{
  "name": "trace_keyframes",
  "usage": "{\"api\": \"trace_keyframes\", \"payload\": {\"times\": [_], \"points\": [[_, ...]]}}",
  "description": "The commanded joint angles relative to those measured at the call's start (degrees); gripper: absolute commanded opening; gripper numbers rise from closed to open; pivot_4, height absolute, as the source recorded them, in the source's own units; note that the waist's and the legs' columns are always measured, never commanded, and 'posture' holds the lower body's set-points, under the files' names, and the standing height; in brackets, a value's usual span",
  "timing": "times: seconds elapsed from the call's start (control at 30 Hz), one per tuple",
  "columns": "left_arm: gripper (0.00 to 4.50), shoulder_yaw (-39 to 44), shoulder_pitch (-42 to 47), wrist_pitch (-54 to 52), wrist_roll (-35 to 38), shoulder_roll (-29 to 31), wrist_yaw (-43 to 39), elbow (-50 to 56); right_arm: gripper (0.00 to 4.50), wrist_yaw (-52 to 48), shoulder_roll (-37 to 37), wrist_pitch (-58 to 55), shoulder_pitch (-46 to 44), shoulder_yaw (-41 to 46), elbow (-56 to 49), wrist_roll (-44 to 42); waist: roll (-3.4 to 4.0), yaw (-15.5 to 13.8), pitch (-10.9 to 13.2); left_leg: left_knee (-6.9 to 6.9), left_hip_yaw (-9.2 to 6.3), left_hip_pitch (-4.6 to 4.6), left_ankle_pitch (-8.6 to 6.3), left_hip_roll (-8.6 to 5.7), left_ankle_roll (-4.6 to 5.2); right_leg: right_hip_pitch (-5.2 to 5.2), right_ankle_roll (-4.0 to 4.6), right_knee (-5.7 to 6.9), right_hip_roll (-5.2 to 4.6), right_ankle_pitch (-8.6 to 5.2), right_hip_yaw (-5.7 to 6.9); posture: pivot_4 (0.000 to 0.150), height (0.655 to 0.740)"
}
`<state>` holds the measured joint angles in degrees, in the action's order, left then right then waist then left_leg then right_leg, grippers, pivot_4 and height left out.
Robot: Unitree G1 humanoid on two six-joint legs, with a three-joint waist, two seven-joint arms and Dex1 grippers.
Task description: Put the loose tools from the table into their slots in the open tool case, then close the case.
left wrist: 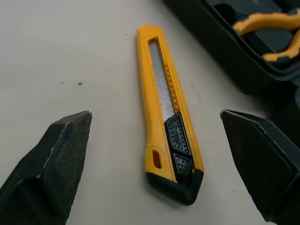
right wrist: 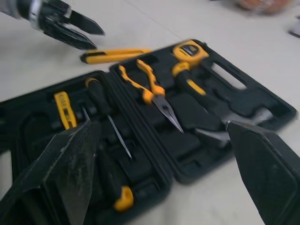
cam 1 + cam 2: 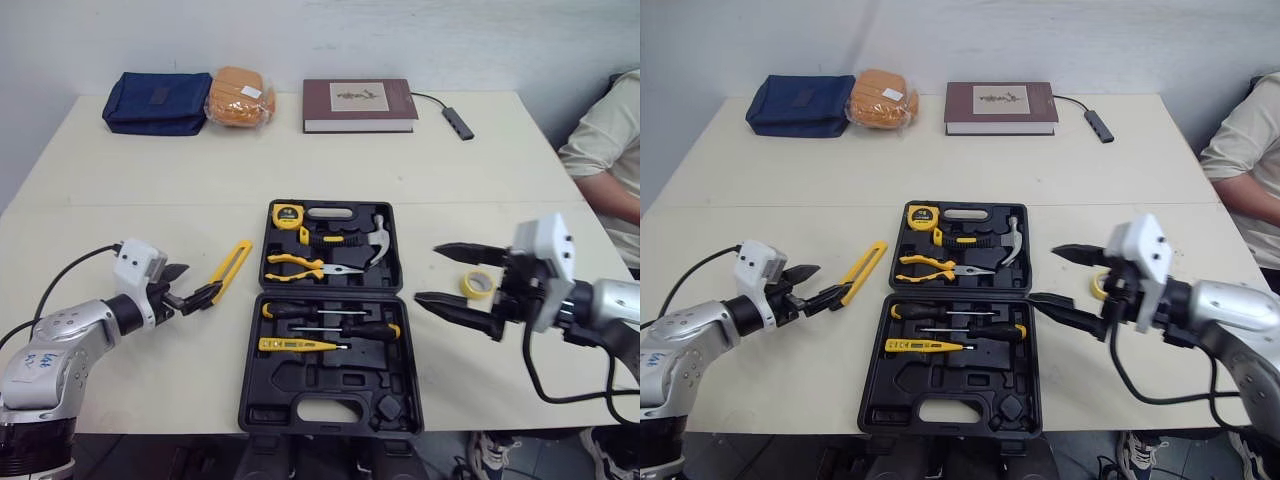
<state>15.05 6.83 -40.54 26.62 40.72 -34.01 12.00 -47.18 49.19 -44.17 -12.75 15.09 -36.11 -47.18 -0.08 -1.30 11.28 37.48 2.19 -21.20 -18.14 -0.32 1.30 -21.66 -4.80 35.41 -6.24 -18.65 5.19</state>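
The black tool case [image 3: 300,385] lies open in the middle of the table. It holds a tape measure [image 3: 288,215], a hammer [image 3: 375,243], pliers [image 3: 300,265], screwdrivers [image 3: 330,312] and a yellow tester [image 3: 300,345]. A yellow utility knife [image 3: 232,268] lies loose on the table left of the case. My left gripper [image 3: 190,285] is open at the knife's black end, its fingers either side of the knife [image 1: 164,103] without touching it. A yellow tape roll [image 3: 477,283] lies right of the case. My right gripper [image 3: 427,272] hovers open just left of the roll, holding nothing.
Along the far edge sit a navy pouch [image 3: 158,102], an orange bag [image 3: 240,97], a dark red book [image 3: 360,104] and a small grey hub with a cable [image 3: 458,122]. A person's arm [image 3: 610,150] is at the table's right edge.
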Motion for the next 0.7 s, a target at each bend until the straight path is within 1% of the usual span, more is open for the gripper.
{"api": "trace_keyframes", "payload": {"times": [0.03,0.1,0.2,0.3,0.4,0.47,0.5,0.6,0.7], "points": [[4.45,-3.5,2.1,0.9,-3.4,-0.7,1.8,-1.8,4.50,2.1,-1.5,-1.4,-6.1,-5.7,-2.9,-1.9,0.00,0.0,0.0,0.00,0.00,0.02,0.00,0.00,0.00,0.00,0.00,0.00,0.00,0.00,0.00,0.150,0.7400],[4.45,-6.2,2.7,2.0,-5.8,-0.5,1.7,-2.9,4.50,2.2,-2.2,-1.5,-8.7,-8.1,-2.6,-1.5,-0.05,0.0,0.0,0.00,-0.02,0.00,0.00,0.00,-0.01,-0.01,0.00,0.02,0.01,0.00,0.01,0.150,0.7400],[4.45,-8.6,3.2,3.0,-7.3,-1.2,1.1,-3.6,4.50,1.3,-2.8,-1.0,-11.4,-10.4,-1.8,-1.2,-0.05,-0.3,0.0,0.01,-0.02,-0.02,0.01,-0.03,0.01,0.00,0.00,0.00,-0.01,0.00,0.02,0.150,0.7400],[3.64,-9.2,4.3,2.8,-7.1,-2.7,1.1,-3.9,4.50,-0.1,-3.1,0.0,-13.8,-13.3,-0.8,0.2,-0.05,-0.2,0.0,0.11,-0.02,-0.01,0.00,-0.03,0.04,0.05,-0.01,0.02,-0.03,0.01,0.02,0.150,0.7400],[2.39,-8.6,4.8,1.0,-6.8,-3.7,1.5,-4.0,4.50,-0.8,-3.8,0.5,-15.7,-14.9,0.3,0.9,-0.05,-0.1,0.0,0.15,-0.04,-0.01,-0.01,-0.02,0.05,0.05,-0.02,0.06,-0.03,0.01,0.02,0.150,0.7400],[1.43,-8.5,4.8,0.8,-7.1,-3.8,1.4,-3.8,4.50,-1.1,-4.1,0.8,-16.4,-15.5,0.8,1.4,-0.05,-0.1,0.0,0.14,-0.04,-0.01,-0.01,-0.02,0.05,0.05,-0.02,0.06,-0.03,0.01,0.03,0.150,0.7400],[1.26,-8.0,4.7,0.9,-7.2,-3.7,1.4,-3.6,4.50,-1.4,-4.3,0.9,-16.6,-15.8,1.0,1.7,-0.05,-0.1,0.0,0.15,-0.04,-0.01,-0.01,-0.02,0.05,0.05,-0.02,0.06,-0.03,0.01,0.03,0.150,0.7400],[1.28,-5.0,4.6,2.0,-6.7,-1.5,0.2,-2.4,4.50,-2.9,-4.0,1.2,-17.2,-16.4,1.2,2.0,-0.06,0.0,0.0,0.17,-0.04,-0.01,-0.01,-0.02,0.05,0.05,-0.02,0.07,-0.03,0.01,0.03,0.150,0.7400],[1.28,-2.1,3.7,5.1,-4.3,4.0,-7.1,1.8,4.50,-3.7,-3.5,0.6,-17.3,-15.8,1.2,1.1,-0.24,0.4,0.1,0.16,-0.04,-0.04,0.00,0.00,0.04,0.01,-0.01,0.08,-0.01,0.01,0.05,0.150,0.7400]]}}
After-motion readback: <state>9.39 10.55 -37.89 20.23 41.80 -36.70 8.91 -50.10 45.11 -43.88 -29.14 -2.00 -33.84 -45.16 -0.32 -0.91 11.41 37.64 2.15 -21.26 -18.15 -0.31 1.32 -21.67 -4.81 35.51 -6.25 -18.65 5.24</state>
